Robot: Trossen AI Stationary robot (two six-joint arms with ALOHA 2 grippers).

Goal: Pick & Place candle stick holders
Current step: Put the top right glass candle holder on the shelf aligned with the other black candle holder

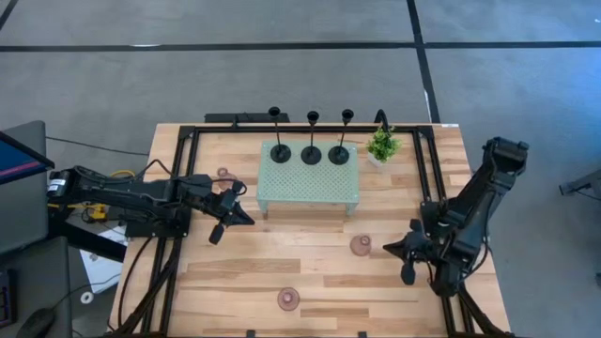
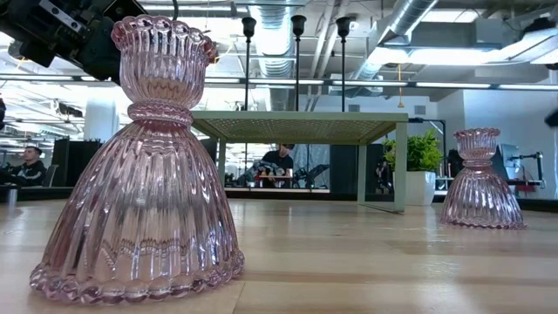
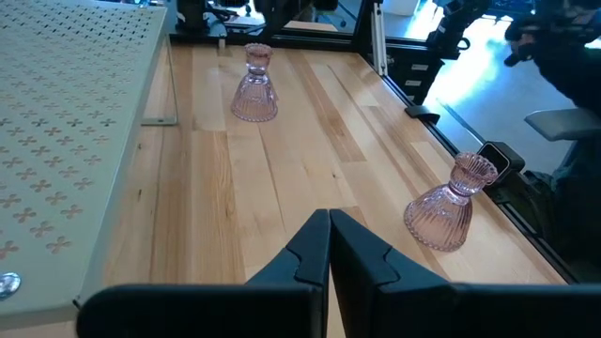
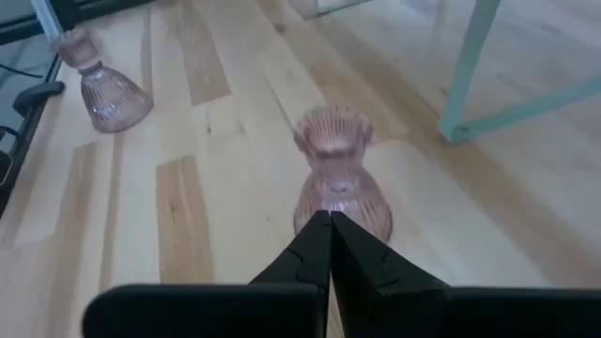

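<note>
Three black holders [image 1: 311, 150] are standing in a row on the pale green tray [image 1: 310, 192], along its far edge. Three pink glass holders are sitting on the counter [image 1: 235, 272]: one near the front edge [image 1: 289, 299], one in front of the tray's right corner [image 1: 361, 246], one just left of the tray [image 1: 223, 174].

Step in hand, as I judge it: the black ones are placed and the pink ones are waiting for pickup.

Right claw [image 1: 410, 255] is moving well above the counter beside the middle pink holder [image 4: 336, 178], fingers pressed together, gripping nothing. The right wrist view is looking straight at that holder, close ahead.

Left claw [image 1: 223, 225] is hovering off the tray's front-left corner, fingers likewise closed and empty. Its wrist view is showing two pink holders farther off across the planks [image 3: 254, 84] [image 3: 449, 202].

Next move probably calls for the right claw to spread its fingers before advancing, then straddle the holder's narrow neck rather than the flared skirt.

Room: open planks are lying between tray front and counter front, wide enough for both arms. Edges to mind: the tray's leg [image 4: 470, 70] close beside the target, the black frame rails [image 1: 178, 178] along both counter sides, and the front holder sitting near the counter lip. The potted plant [image 1: 381, 145] is standing just beside the tray's far right corner.
</note>
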